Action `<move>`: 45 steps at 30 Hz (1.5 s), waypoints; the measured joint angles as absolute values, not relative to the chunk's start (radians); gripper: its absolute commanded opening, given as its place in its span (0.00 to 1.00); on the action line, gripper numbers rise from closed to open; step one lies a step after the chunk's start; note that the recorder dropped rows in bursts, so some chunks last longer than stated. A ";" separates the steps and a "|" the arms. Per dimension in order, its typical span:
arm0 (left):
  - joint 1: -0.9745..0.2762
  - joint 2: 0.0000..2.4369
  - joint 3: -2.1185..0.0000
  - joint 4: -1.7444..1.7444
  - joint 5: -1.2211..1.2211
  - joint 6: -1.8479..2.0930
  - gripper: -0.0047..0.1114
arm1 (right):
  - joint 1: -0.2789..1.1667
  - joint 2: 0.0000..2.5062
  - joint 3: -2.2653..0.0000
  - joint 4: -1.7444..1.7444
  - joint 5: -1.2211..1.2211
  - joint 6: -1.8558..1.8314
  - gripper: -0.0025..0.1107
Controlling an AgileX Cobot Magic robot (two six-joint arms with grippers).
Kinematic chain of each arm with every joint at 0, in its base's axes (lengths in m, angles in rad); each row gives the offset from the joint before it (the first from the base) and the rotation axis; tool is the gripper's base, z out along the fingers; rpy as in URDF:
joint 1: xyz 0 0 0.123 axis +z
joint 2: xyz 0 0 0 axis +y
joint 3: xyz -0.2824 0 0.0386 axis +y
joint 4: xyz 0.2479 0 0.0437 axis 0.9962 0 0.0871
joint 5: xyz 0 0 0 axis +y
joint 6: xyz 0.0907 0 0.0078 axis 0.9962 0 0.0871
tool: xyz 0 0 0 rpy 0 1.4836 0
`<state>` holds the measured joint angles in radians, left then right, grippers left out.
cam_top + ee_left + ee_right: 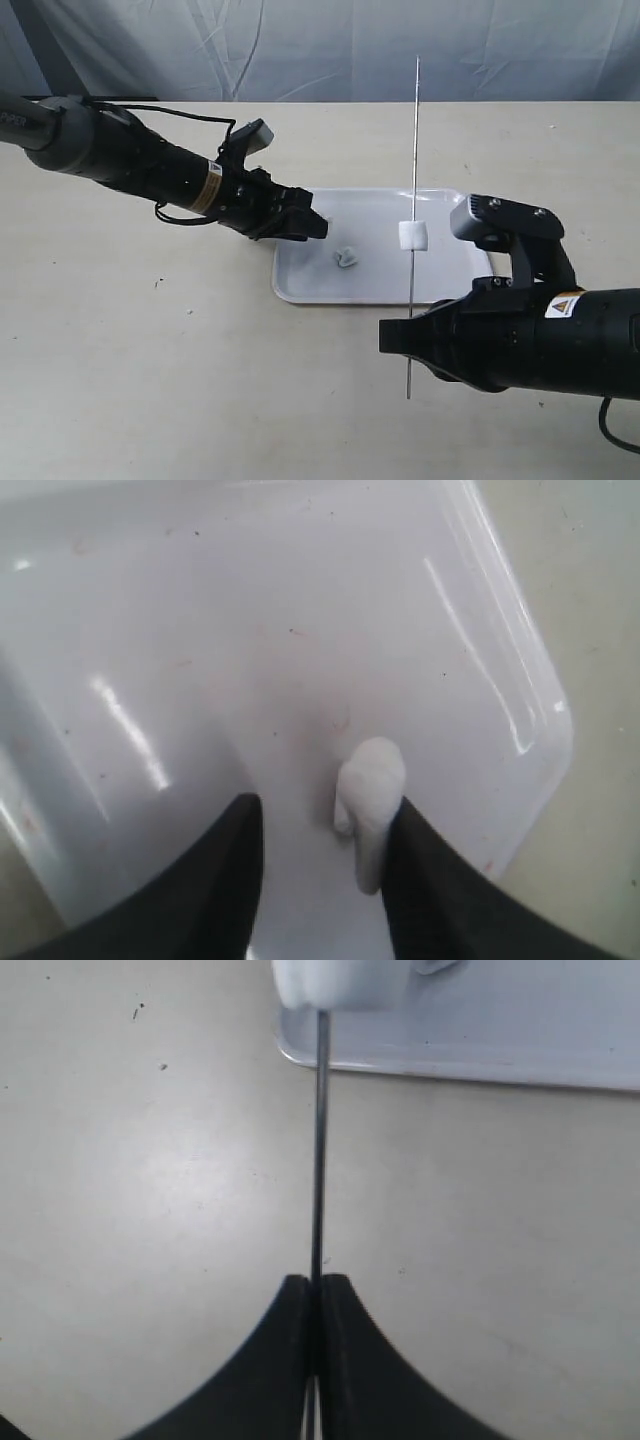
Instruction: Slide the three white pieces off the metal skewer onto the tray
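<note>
The tray (300, 290) sits in the middle of the table. Our right gripper (385, 335) is clamped on the skewer (414, 130) just off the tray's near edge, and the left gripper (312, 224) hangs empty, jaws apart, at its left edge. We should straddle the skewer between the right gripper and the threaded piece (412, 236), then push straight along it. One loose piece (347, 258) lies mid-tray; a third we cannot find.
</note>
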<state>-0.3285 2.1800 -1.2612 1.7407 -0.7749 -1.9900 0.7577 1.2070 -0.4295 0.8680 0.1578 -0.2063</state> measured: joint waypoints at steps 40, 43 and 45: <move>-0.382 2.184 -1.326 1.694 -0.950 -1.937 0.28 | 0.758 1.207 -0.429 0.861 0.196 -0.206 0.02; -0.407 2.165 -1.337 1.726 -0.901 -1.923 0.28 | 0.758 1.202 -0.429 0.853 0.203 -0.206 0.02; -0.412 2.160 -1.340 1.733 -0.895 -1.910 0.28 | 0.758 1.198 -0.429 0.849 0.207 -0.206 0.02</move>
